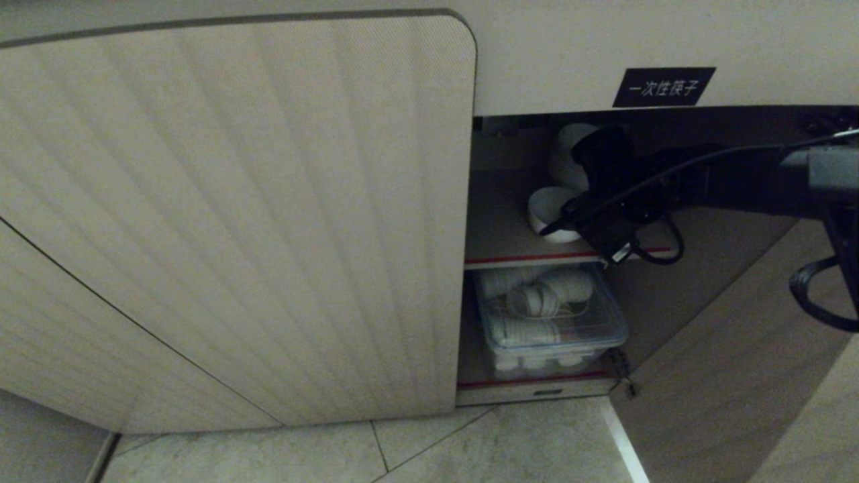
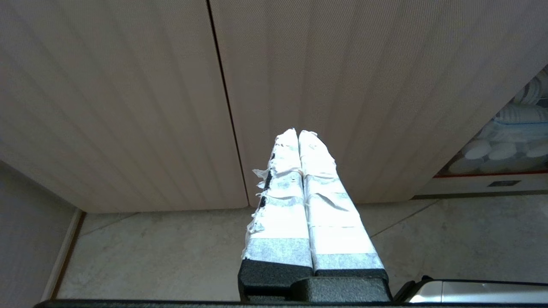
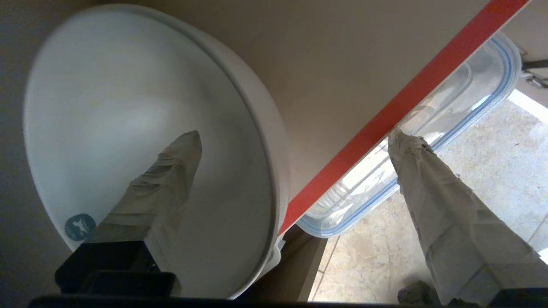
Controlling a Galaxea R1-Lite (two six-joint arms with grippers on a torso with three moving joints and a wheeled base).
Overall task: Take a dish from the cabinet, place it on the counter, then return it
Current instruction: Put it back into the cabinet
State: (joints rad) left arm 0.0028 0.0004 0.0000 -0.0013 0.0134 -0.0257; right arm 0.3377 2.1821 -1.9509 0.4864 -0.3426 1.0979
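Right gripper (image 3: 295,137) reached level into cabinet (image 1: 235,201), jaws spread wide astride dish (image 3: 141,107) near shelf's (image 3: 342,85) front edge, nothing gripped.

We see the right arm (image 1: 725,178) stretched in level from the right, its black wrist turned toward the left. Its right pincer (image 3: 295,141) stands wide open, the two tape-wrapped fingers (image 3: 165,171) far apart and gripping nothing. The left pincer (image 2: 298,137) points forward and down, its taped white fingers (image 2: 321,184) pressed together along their whole length.
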